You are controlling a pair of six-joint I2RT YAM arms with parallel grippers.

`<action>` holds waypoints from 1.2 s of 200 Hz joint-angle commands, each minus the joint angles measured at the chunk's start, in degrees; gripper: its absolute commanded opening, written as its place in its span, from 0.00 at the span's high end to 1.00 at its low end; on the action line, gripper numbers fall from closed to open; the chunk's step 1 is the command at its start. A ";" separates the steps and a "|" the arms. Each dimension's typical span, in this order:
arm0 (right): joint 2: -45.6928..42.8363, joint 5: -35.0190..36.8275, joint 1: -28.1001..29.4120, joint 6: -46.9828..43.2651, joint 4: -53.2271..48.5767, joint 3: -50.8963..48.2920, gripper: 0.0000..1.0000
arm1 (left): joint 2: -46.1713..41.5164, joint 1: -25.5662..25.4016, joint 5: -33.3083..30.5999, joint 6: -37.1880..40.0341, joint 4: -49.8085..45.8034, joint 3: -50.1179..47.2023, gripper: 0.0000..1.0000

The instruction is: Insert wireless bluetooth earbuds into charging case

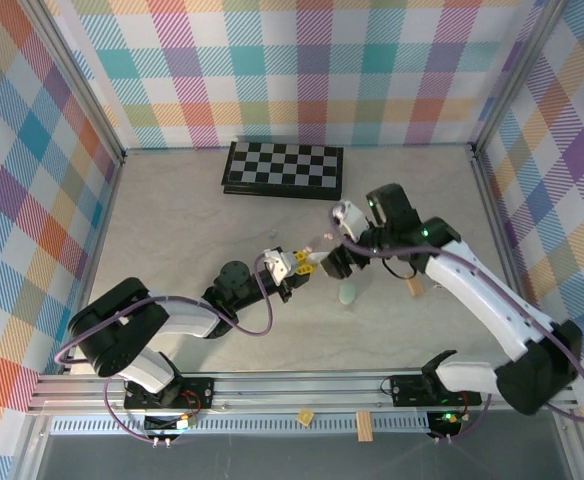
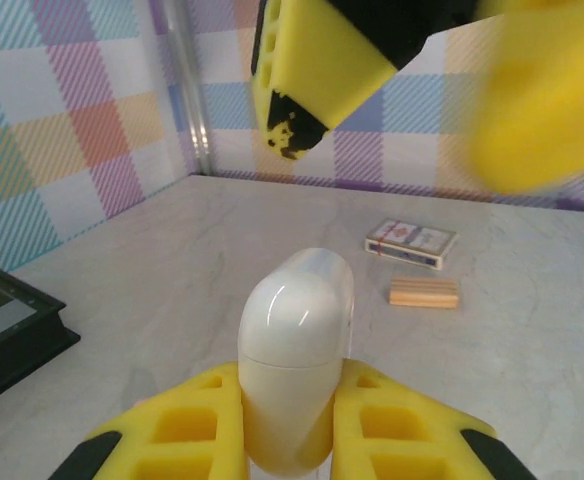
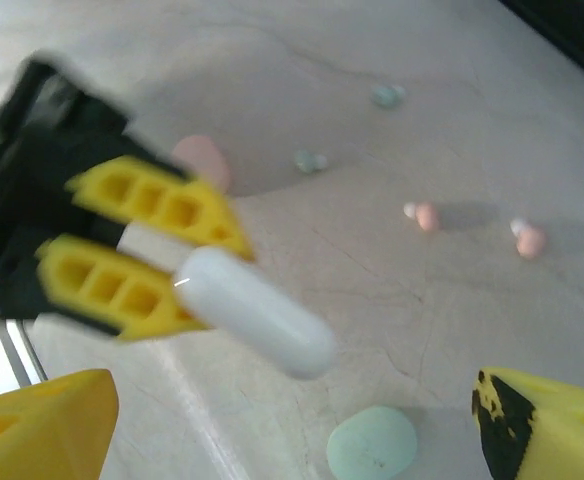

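So the left gripper point(image 2: 292, 388) is clamped tight on the white case point(image 2: 294, 330). There's one yellow finger on each side of its lower half, the rounded end sticks out past the tips, and the lid looks shut. The right gripper point(image 3: 292, 400) has its fingers spread wide with nothing in them, hanging just off the free end of that white case.

Count-wise I get three cases. There's the white one, a pale green case point(image 3: 372, 443) lying on the table point(image 3: 452, 330) below the gap between the right fingers, and a pink case point(image 3: 202, 160) peeking out behind the left fingers.

I count four earbuds point(image 3: 424, 215) loose on the table, two pale green and two pink. They're all out beyond the white case, apart from both sets of fingers, and none is in a case.

Past the left fingertips there's also one card deck point(image 2: 410, 244) and one wooden block point(image 2: 424, 292).
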 commanded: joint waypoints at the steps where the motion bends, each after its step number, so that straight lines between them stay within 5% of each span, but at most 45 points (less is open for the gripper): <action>1: -5.26 -2.73 3.70 -21.66 1.12 -3.38 0.12 | -5.27 0.17 6.37 5.55 -9.66 0.75 1.00; 73: -3.73 0.06 6.12 -29.24 -4.00 -1.65 0.28 | -14.01 0.17 14.39 9.32 -26.95 4.25 1.00; 98: -1.15 -0.53 6.90 -28.80 -3.67 -1.25 0.42 | -15.20 0.14 14.97 9.66 -28.83 4.81 1.00; 152: 3.32 -1.74 7.36 -28.64 -2.26 -1.97 0.47 | -15.59 0.18 14.53 9.15 -29.21 4.97 1.00; 178: 4.18 -1.65 7.31 -28.49 -1.74 -2.08 0.64 | -15.85 0.14 14.25 9.15 -28.93 4.72 1.00; 207: 3.72 -1.31 7.27 -28.14 -0.82 -2.76 0.71 | -16.47 0.15 13.50 9.19 -28.70 4.19 1.00; 240: 1.52 -3.31 4.87 -25.37 4.42 -5.55 0.73 | -17.92 0.14 10.64 8.44 -25.93 2.16 0.62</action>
